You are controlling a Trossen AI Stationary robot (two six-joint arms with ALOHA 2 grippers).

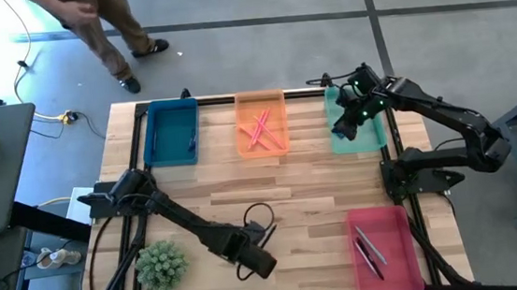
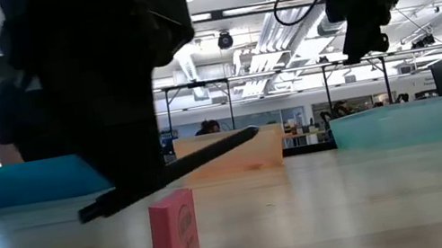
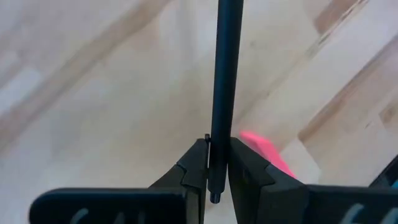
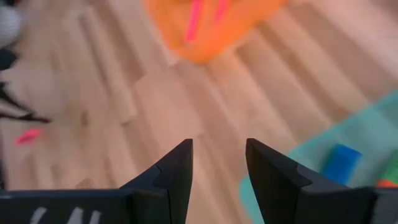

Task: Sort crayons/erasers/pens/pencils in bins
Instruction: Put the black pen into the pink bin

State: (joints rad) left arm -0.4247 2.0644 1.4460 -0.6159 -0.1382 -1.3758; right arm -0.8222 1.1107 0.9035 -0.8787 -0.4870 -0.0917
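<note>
Wooden table holds four bins. Blue bin, orange bin and teal bin sit in a row along the far edge; red-pink bin is at the near right corner.

Left arm reaches from the table's left side toward near centre. Left gripper is clenched on a black pen: wrist view shows the pen pinched between both fingers, shaft running straight out ahead of them. In the low view the pen is off the table, tilted, one end higher than the other.

Right arm comes in from the right side, with the right gripper above the teal bin. Its fingers stand apart with nothing between them; released.

Small green plant sits at the near left of the table.

Orange bin holds several salmon-pink sticks. Red-pink bin holds a few pens, grey and dark.

Pink eraser stands upright on the table just below the held pen, apart from it; also visible beside the left fingers in the left wrist view.

A blue eraser lies in the teal bin, seen from the right wrist view.
</note>
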